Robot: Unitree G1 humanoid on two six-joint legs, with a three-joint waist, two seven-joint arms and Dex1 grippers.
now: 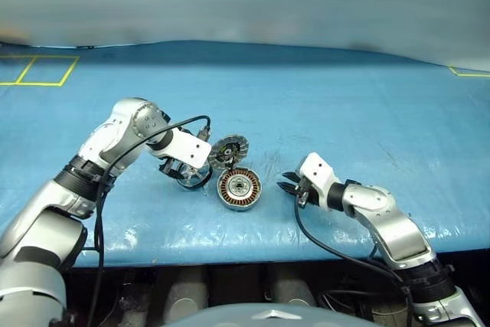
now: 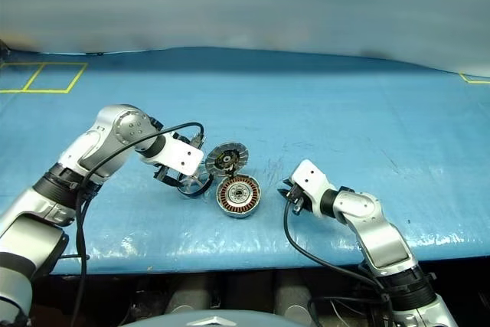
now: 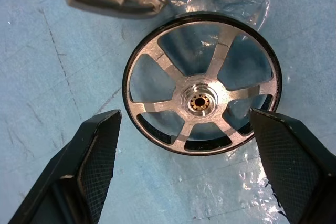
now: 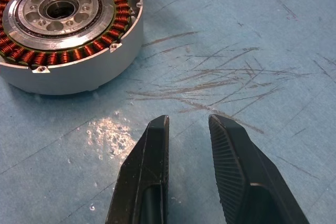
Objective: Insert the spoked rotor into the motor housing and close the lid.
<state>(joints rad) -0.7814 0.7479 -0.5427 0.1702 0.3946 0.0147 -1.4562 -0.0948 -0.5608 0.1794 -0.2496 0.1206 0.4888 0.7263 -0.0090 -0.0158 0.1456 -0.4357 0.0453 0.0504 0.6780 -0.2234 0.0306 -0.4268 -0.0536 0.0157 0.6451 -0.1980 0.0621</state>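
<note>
Your left gripper [image 3: 184, 145] hangs released over the spoked rotor [image 3: 202, 83], lying flat near the tabletop's [image 1: 344, 97] front edge beside the motor housing [image 1: 239, 188]; your right gripper [image 4: 189, 129] is empty, its jaws slightly apart.

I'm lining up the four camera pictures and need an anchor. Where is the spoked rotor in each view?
Left eye view: spoked rotor on the blue mat, under the left gripper.
Right eye view: same spot, left of the motor housing.
Left wrist view: centre, lying flat between open fingers.
Right wrist view: not in it.
Shared landmark: the motor housing, with copper windings.
</note>
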